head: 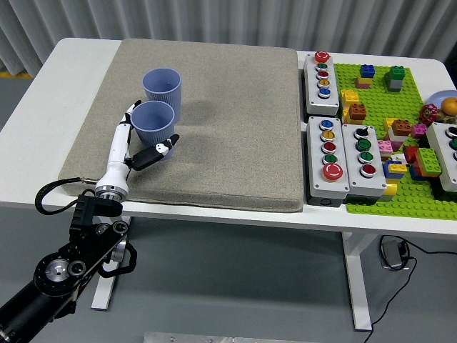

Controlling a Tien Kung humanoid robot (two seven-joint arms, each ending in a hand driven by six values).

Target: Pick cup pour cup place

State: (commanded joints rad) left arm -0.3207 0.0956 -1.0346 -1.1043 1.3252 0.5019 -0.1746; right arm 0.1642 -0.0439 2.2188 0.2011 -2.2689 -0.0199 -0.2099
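Two blue ribbed paper cups stand upright on the grey mat [228, 114], close together. The near cup [153, 128] is just in front of the far cup [163, 88]. My left hand [145, 131], white with black fingertips, reaches in from the lower left and brackets the near cup. Its fingers [126, 120] lie along the cup's left side and the thumb [161, 148] sits at the cup's front base. The fingers are spread around the cup, not closed on it. The cup rests on the mat.
Three grey button boxes [328, 148] stand right of the mat. A green baseplate [385, 193] with several loose bricks lies at the far right, beside a bowl [444, 103] with fruit-like pieces. Bare white table [43, 100] lies left of the mat.
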